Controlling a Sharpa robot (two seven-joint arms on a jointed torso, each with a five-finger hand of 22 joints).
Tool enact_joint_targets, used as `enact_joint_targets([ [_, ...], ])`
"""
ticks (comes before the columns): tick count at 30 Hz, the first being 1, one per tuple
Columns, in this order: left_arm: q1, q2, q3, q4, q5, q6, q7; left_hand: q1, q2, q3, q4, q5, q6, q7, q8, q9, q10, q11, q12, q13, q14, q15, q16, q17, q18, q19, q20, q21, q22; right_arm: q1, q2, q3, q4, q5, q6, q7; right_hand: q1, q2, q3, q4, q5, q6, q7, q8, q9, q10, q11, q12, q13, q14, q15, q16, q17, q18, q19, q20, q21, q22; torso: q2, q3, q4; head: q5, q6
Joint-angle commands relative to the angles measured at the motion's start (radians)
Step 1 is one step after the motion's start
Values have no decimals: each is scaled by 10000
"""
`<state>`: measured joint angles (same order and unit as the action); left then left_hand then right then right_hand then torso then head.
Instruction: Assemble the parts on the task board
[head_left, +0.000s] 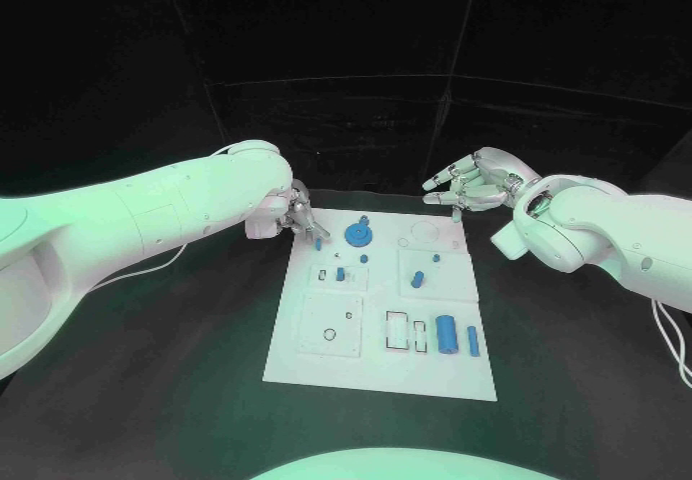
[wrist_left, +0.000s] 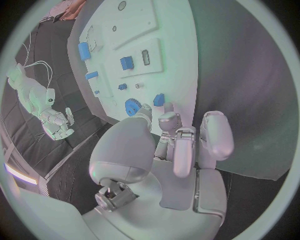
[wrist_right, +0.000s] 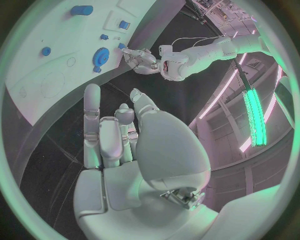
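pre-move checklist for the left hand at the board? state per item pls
1. Left hand at the board's far left corner: ok.
2. Small blue part at its fingers: ok, not pinched.
3. Blue gear beside that part, apart from the hand: ok.
4. Right hand hangs above the table past the board's far edge, holding nothing, fingers apart: ok.
5. Blue cylinder and the bar beside it lie at the near right: ok.
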<state>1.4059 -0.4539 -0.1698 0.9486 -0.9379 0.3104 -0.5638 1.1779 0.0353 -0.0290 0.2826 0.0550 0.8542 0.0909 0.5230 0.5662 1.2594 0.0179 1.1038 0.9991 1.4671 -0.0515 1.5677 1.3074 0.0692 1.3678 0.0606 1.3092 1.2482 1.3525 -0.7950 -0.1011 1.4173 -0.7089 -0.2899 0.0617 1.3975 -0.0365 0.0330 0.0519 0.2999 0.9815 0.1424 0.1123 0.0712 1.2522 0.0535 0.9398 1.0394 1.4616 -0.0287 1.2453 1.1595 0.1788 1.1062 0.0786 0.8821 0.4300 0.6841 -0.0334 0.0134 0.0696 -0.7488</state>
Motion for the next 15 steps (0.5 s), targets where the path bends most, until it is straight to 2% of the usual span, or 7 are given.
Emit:
enact_joint_targets([
  [1, -7, 63, 6, -71, -80, 155, 118, 154, 9, -9, -36, 14, 75, -21, -3, -23, -39, -29, 44, -17, 1037, 54, 31, 2634, 147, -17, 52, -18, -1, 24, 0, 7, 17, -28, -62, 28, -56, 32, 56, 26, 47, -68, 8, 70, -1, -31, -20, 53, 9, 234, 43, 51, 12, 55, 36, 52, -39, -12, 1, -8, 0, -35, 11],
  [8, -46, 146, 6, -175, -80, 187, 104, 378, 194, 76, -68, 12, 95, -24, 7, -96, -41, -33, 62, -36, 1037, 53, 31, 2634, 147, -16, 49, -26, 10, 24, -4, 7, 24, -29, -63, 12, -56, 32, 56, 26, 47, -68, 8, 70, -1, -31, -20, 53, 9, 234, 43, 51, 12, 55, 36, 52, -39, -12, 5, -7, 5, -56, -7],
  [15, -67, 181, 6, -208, -80, 271, 99, 490, 228, 109, -109, 11, 115, -27, 21, -123, -37, -36, 75, -37, 1037, 53, 31, 2634, 142, -6, 48, -16, 31, 24, 3, 8, 22, -29, -53, 7, -56, 32, 56, 26, 47, -68, 8, 70, -1, -31, -20, 53, 9, 234, 43, 51, 12, 55, 36, 52, -39, -12, 2, -14, 6, -65, -33],
])
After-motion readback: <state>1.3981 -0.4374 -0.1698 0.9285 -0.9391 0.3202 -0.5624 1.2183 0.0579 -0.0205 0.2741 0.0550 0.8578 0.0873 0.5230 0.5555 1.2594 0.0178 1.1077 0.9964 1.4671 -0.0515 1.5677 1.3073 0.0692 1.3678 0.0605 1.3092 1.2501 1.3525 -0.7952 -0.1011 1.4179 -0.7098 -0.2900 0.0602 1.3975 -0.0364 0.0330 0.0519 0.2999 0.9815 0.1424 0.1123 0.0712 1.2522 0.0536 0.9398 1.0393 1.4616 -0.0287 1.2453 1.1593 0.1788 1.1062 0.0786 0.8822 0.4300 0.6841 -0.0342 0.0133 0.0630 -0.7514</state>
